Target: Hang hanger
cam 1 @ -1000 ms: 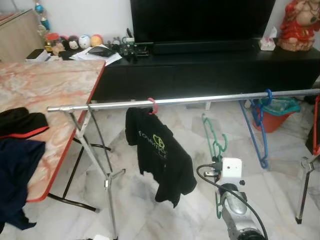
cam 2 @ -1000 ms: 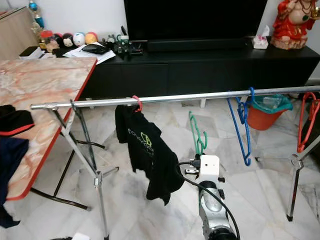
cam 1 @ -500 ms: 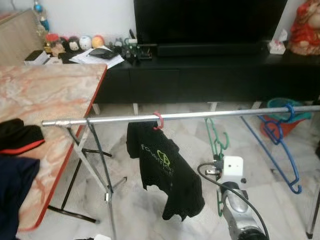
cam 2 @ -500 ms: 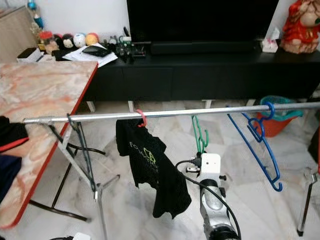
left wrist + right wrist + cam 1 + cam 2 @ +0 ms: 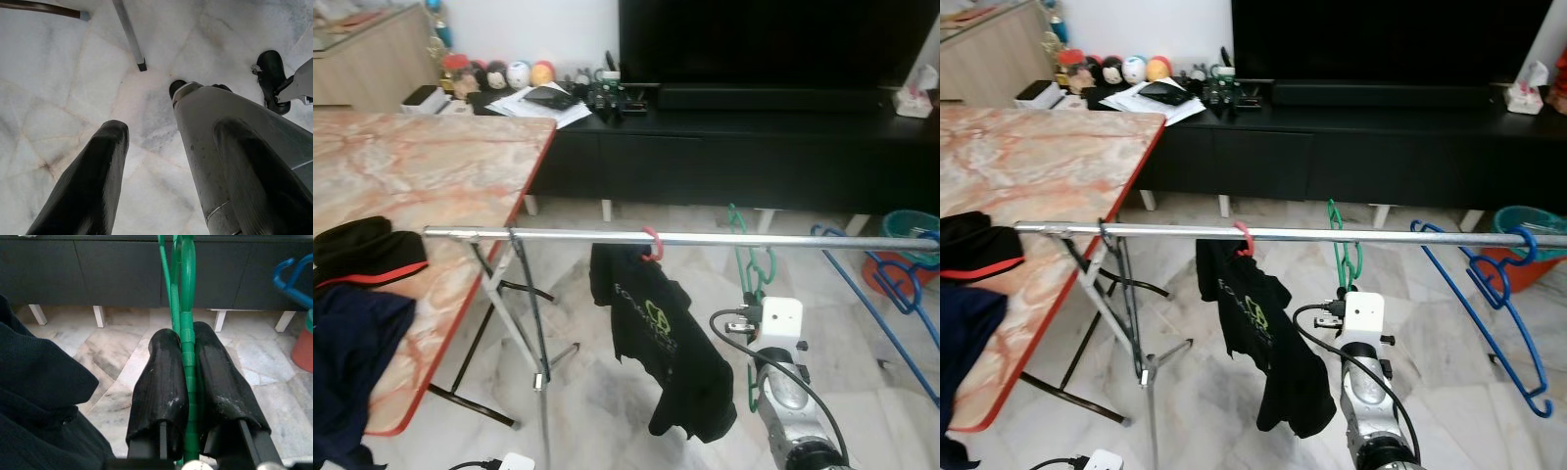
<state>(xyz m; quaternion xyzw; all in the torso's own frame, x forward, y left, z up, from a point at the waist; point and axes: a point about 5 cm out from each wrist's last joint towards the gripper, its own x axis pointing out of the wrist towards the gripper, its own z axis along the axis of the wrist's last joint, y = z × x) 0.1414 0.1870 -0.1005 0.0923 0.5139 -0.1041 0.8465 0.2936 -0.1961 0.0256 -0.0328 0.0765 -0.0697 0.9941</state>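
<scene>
A living room with a white marble floor [image 5: 607,411], a long black TV cabinet [image 5: 754,147] along the far wall and a marble-patterned tabletop [image 5: 411,186] with a red edge on the robot's left.

The right gripper [image 5: 188,357] has its two black fingers [image 5: 161,377] closed on the stem of the green hanger [image 5: 187,293], which runs up between them. In the head views that green hanger [image 5: 749,269] rises from the raised right arm's white wrist box [image 5: 780,320], its hook up at the silver clothes rail [image 5: 558,236]; whether the hook sits over the rail cannot be told. On the rail beside it, a red hanger [image 5: 653,245] carries a black T-shirt [image 5: 661,343] with a green logo; a blue hanger [image 5: 1489,294] hangs farther along to the right. Dark clothes [image 5: 352,294] lie on the tabletop.

The left gripper [image 5: 146,161] points down at the floor, its fingers apart and holding nothing, near a leg of the rack [image 5: 129,34].
</scene>
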